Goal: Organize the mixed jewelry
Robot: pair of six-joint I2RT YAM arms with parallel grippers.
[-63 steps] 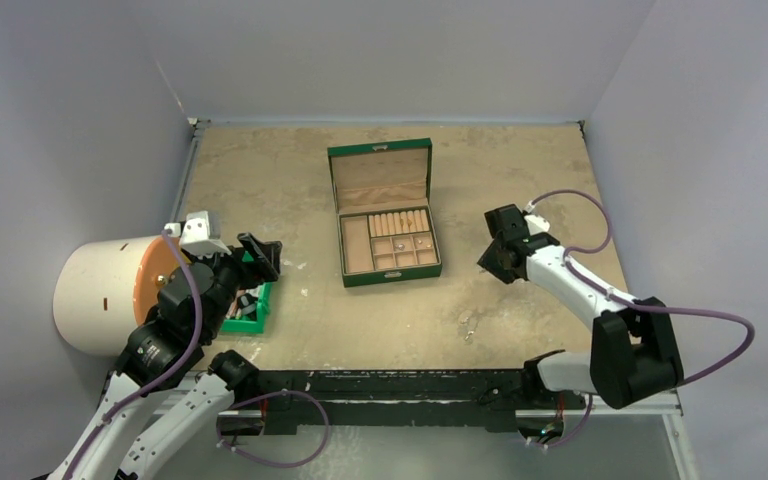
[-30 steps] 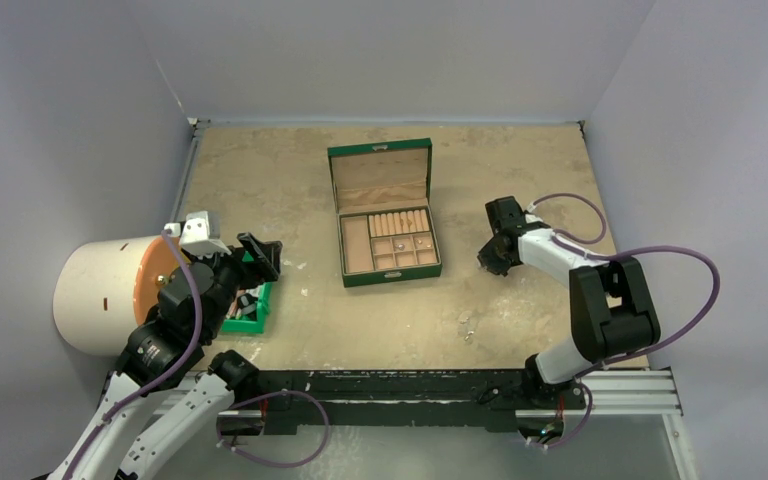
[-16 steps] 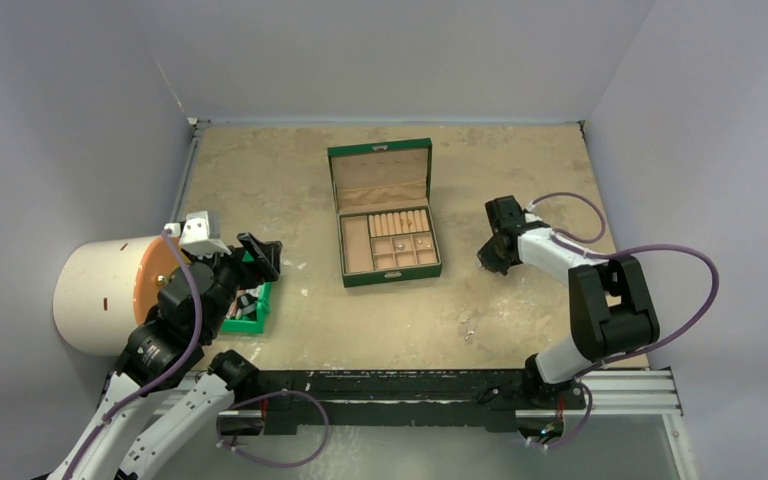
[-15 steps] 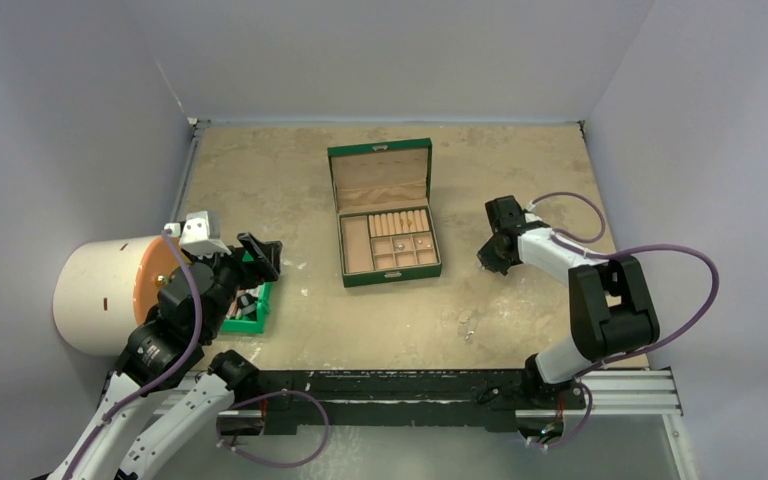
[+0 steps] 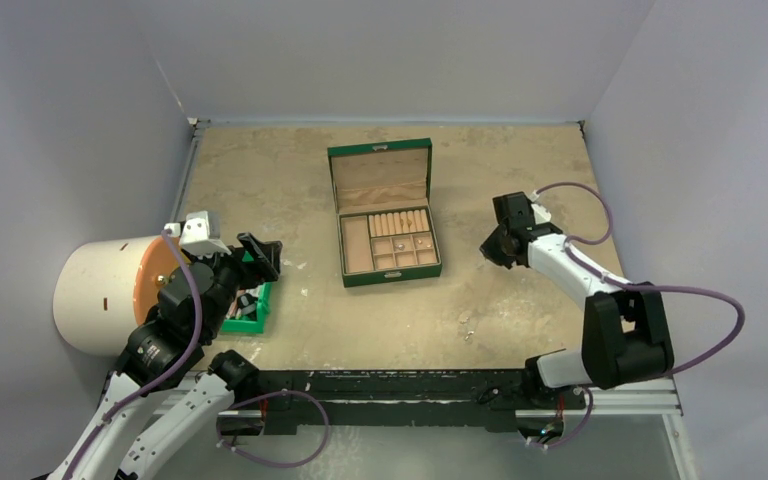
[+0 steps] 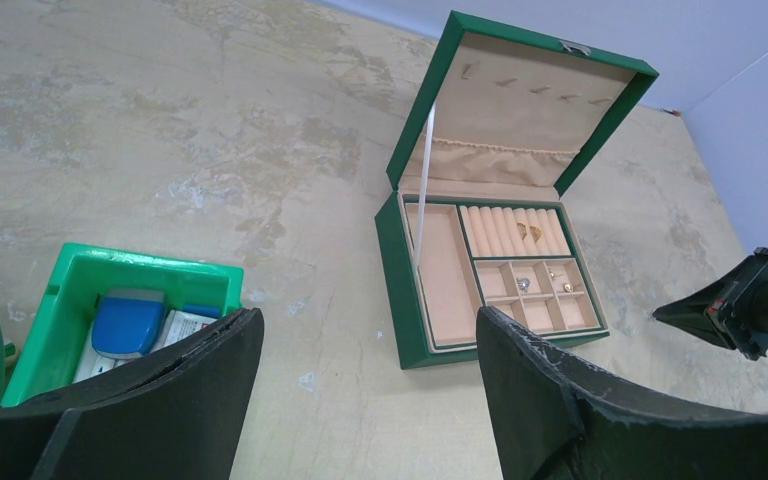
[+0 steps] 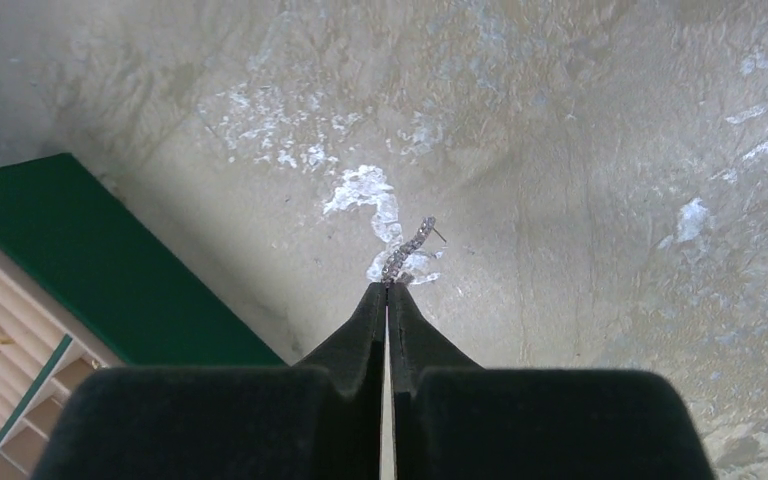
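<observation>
The open green box (image 5: 385, 215) stands mid-table, with tan cushion rolls and small compartments. A gold piece (image 6: 528, 232) sits on the rolls and tiny pieces (image 6: 523, 284) lie in the compartments. My right gripper (image 7: 387, 288) is shut, its tips pinching one end of a short silver chain piece (image 7: 407, 248) just above the table, right of the box (image 7: 80, 250). In the top view that gripper (image 5: 488, 250) is beside the box's right side. My left gripper (image 6: 365, 340) is open and empty, hovering over the green bin.
A small green plastic bin (image 5: 250, 305) with dark and blue items (image 6: 125, 322) sits at the left. A large white cylinder (image 5: 95, 295) lies at the left edge. Pale specks (image 5: 467, 325) mark the table near the front. Walls enclose three sides.
My right gripper has shifted slightly back, and that arm's elbow has swung outward to the right. The left arm has not moved.
</observation>
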